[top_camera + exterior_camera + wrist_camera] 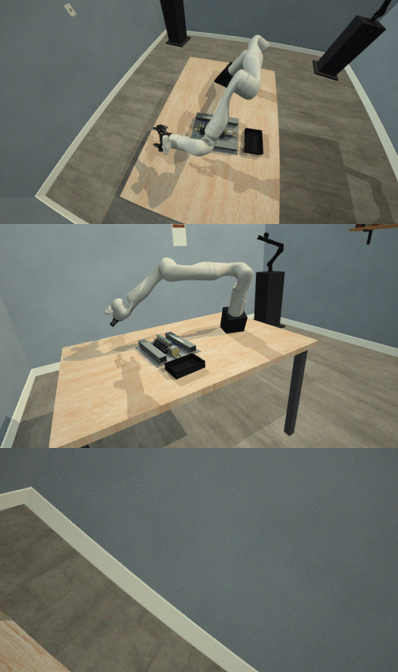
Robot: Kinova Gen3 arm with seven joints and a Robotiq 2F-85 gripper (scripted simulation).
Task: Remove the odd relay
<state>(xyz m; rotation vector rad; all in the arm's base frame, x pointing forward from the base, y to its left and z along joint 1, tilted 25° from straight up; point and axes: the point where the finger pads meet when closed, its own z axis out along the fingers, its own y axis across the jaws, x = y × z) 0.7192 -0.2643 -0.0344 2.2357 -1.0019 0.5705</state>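
The grey relay panel (232, 147) (152, 352) lies flat in the middle of the wooden table (216, 184) (104, 391). A row of small relays (163, 344) stands between its two grey rails; the button colours are too small to tell, and the arm hides part of the panel in the top view. The black parts tray (253, 140) (185, 365) sits right next to the panel. My gripper (157, 138) (113, 323) is open and empty. It hangs high in the air just inside the table's edge, well away from the panel and pointing at the wall. The wrist view shows only wall, floor and a table corner (20, 655).
The arm's black base (223, 77) (234, 323) stands at the table's far end. Two black pedestals (174, 21) (348, 45) stand on the floor behind the table; one (269, 297) carries a black stand.
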